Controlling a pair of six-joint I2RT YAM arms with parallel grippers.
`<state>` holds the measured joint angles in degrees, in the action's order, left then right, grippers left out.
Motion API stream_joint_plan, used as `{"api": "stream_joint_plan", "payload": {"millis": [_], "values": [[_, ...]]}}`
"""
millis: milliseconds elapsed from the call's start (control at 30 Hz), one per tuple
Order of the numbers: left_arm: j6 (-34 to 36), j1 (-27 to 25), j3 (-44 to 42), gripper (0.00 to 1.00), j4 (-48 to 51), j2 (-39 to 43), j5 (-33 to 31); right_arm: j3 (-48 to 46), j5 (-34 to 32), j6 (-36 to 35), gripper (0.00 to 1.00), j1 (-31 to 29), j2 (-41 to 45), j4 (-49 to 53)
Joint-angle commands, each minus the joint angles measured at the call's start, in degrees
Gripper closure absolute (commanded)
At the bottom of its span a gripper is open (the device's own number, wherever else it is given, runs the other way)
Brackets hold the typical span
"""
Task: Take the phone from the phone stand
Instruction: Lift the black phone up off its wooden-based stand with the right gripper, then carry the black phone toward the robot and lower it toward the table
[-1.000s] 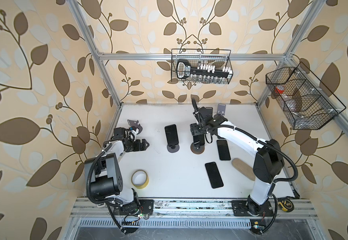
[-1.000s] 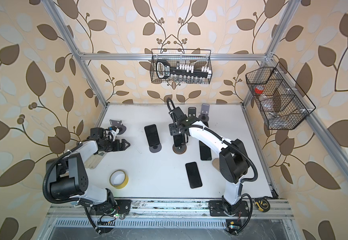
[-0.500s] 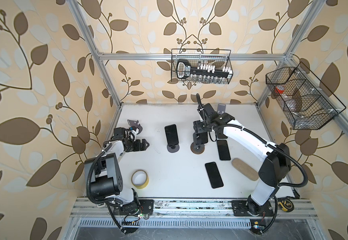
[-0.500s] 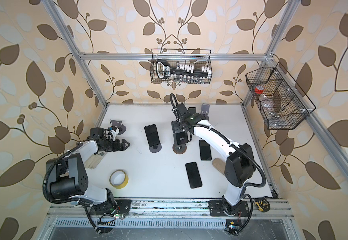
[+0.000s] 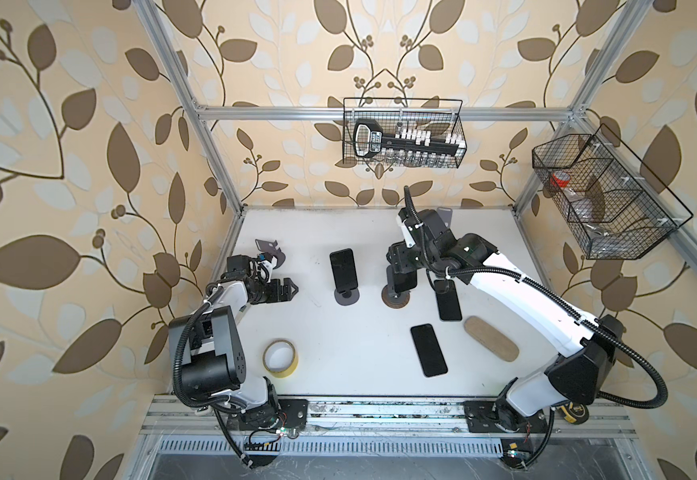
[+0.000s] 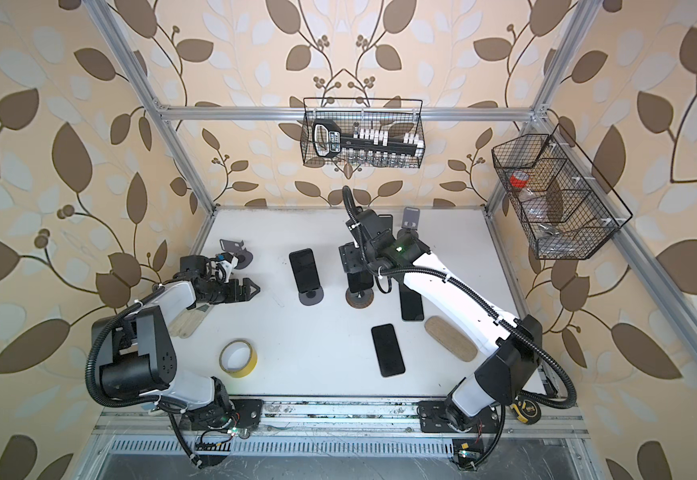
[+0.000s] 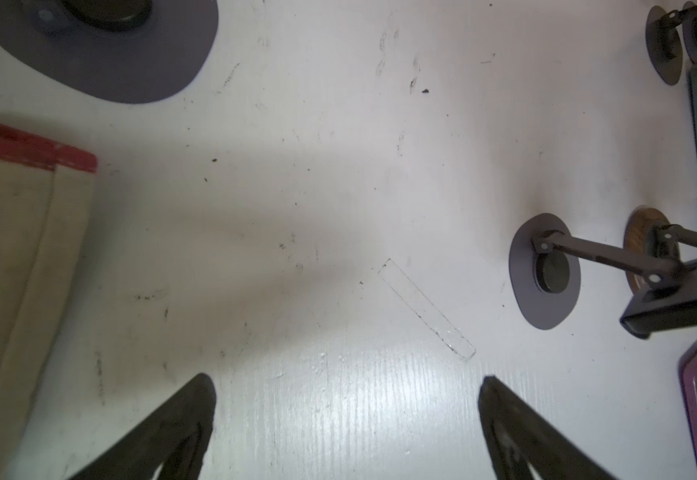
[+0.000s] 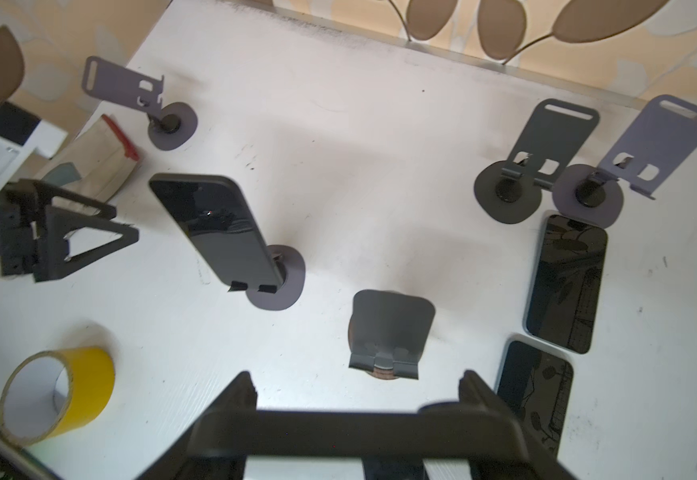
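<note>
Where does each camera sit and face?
Both top views: overhead, looking down on the table; left arm and right arm show.
Left wrist: on the left arm, facing the table; open left gripper shows.
Right wrist: facing down toward the back wall; right gripper holds a phone.
Shared: yellow tape, top views and right wrist.

5 phones [image 8: 213, 224], 5 stands [image 8: 546, 137], 1 tape roll [image 8: 76, 382]

Phone [image 8: 359, 430] in the right pincer [image 8: 358, 378]: blurred, close-up and edge-cropped in the right wrist view.
</note>
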<state>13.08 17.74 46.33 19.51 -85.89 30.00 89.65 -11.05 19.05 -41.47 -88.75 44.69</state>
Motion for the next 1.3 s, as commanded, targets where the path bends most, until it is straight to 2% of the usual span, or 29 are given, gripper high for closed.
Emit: {"api": "stream_joint_plan", "payload": {"millis": [0,233,733,1033,1167,1267], "values": [[0.6,0.5,1.7,0.01,0.2,1.1,1.2,-2.2,1.2,0.3,0.31,-2.4,2.1,0.5],[0.7,0.5,1.5,0.01,0.1,1.5,1.4,-6.2,2.4,2.9,0.31,-7.4,2.7,0.0],[0.8,0.5,1.1,0.01,0.0,1.8,1.7,-18.0,4.1,13.3,0.32,-16.2,1.3,-5.1],[1.2,0.5,1.0,0.01,-0.1,2.0,2.5,-25.3,4.0,16.7,0.32,-17.6,1.8,-7.5],[1.7,0.5,0.7,0.01,-0.1,2.3,3.8,-27.1,0.2,18.2,0.32,-19.6,2.0,-7.5],[1.9,0.5,0.4,0.01,-0.2,2.6,4.4,-28.6,-0.1,19.5,0.32,-20.0,1.6,-8.2]]}}
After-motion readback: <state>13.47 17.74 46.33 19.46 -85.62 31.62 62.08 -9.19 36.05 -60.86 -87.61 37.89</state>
